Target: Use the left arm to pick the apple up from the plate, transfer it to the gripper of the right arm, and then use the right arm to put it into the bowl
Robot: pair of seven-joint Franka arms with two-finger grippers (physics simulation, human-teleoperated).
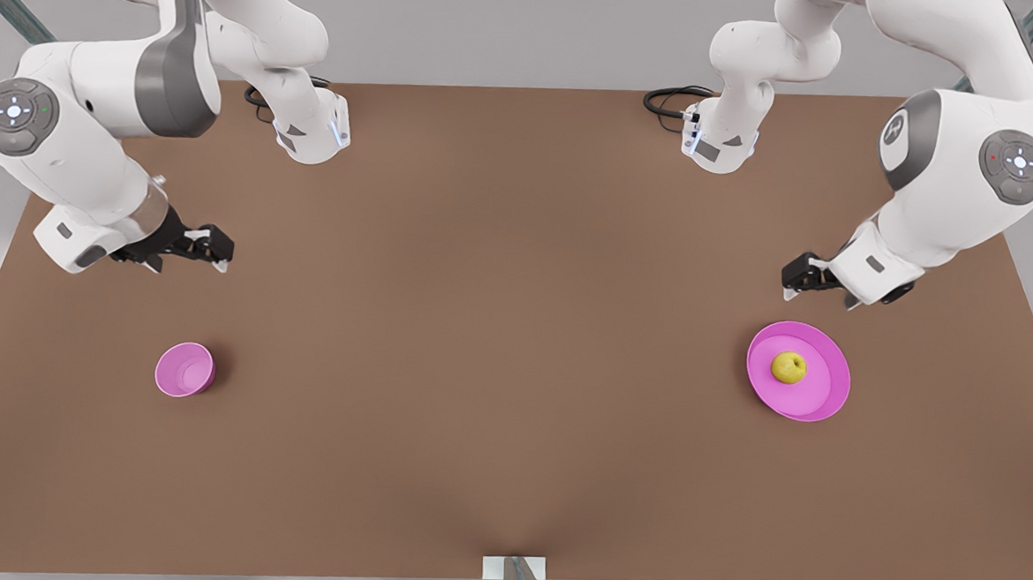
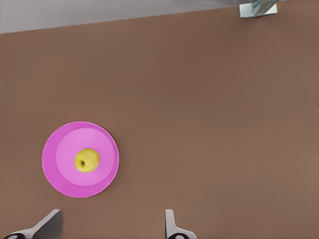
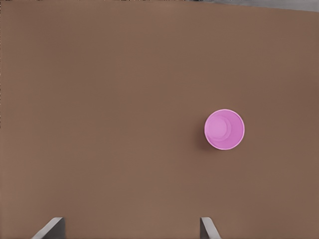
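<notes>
A yellow-green apple (image 1: 789, 368) (image 2: 87, 160) lies in the middle of the magenta plate (image 1: 825, 395) (image 2: 55, 174) at the front view's right. My left gripper (image 1: 793, 281) (image 2: 112, 220) hovers above the table just behind the plate, open and holding nothing. On the front view's left stands the small pink bowl (image 1: 184, 370) (image 3: 225, 130), with nothing inside it. My right gripper (image 1: 214, 252) (image 3: 130, 224) hangs behind the bowl, also open with nothing between its fingers.
The brown table (image 1: 497, 324) stretches wide between bowl and plate. Both arm bases (image 1: 312, 133) (image 1: 719, 141) and black cables sit at its far edge. A small white mount (image 1: 513, 568) stands at the near edge.
</notes>
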